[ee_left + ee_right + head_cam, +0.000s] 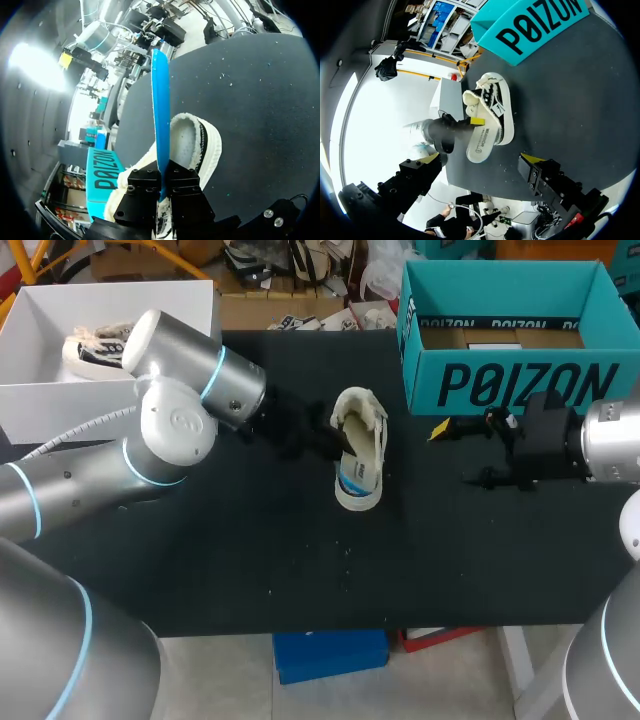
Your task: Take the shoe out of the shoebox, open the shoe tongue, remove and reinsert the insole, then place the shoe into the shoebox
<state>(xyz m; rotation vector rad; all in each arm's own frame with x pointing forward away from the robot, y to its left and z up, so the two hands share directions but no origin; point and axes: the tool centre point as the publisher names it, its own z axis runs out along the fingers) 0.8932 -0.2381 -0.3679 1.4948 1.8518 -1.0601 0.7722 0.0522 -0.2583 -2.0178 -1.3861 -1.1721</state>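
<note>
Insole step, out or back in unclear: left tool (pixel 162 182) clenched on insole (pixel 160 115) above shoe (pixel 360 445), on surface (pixel 200 560) left of box (pixel 500 390); right tool (pixel 462 453) released at shoe's right; next probably needs shoe steadied.

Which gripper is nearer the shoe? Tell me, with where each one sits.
Left. The left gripper is right at the shoe, shut on its blue insole. The right gripper is open, apart from the shoe, in front of the teal shoebox.

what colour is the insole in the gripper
Bright blue; the insole, in the left gripper, shows best in the left wrist view.
</note>
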